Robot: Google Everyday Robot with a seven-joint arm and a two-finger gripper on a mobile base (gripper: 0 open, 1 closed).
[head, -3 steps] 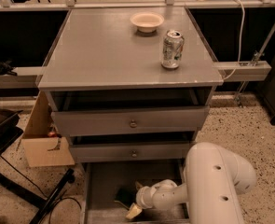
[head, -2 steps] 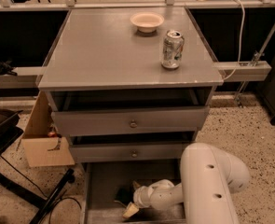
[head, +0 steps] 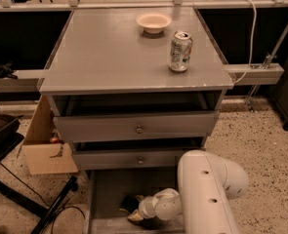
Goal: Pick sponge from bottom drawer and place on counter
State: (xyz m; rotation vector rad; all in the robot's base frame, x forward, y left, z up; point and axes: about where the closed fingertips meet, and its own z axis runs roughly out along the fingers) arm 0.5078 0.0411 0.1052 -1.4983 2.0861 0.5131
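- Sponge (head: pixel 133 218): lies in the bottom drawer (head: pixel 109 191), right at the tip of the tool (head: pixel 132 209). Only its dark face shows at the tip of the tool. The pale yellow piece beside that face is part of the tool itself.
- Tool: sits low inside the bottom drawer, on a white arm (head: pixel 207 189) that enters from the right and hides the drawer's right half. The tool has been closing, but whether it is clamped on the sponge yet cannot be told.
- Bottom drawer: stands pulled out past the two knobbed drawers (head: pixel 136 126) directly above the tool. This overhang-free position is what gives the tool access from above.
- Table (head: pixel 109 52): lies well above and beyond the tool. A can (head: pixel 180 51) and a bowl (head: pixel 154 22) stand on its far right part.
- Step in hand, as judged: the grasp. The sponge is not yet raised from the drawer floor, so most of the task remains.
- Next move, as judged: finish the grip, then raise the tool straight up, because both upper drawer fronts stand back from the lift path.
- Placement, as judged: set the sponge down apart from the can, since a light can tips easily if brushed.
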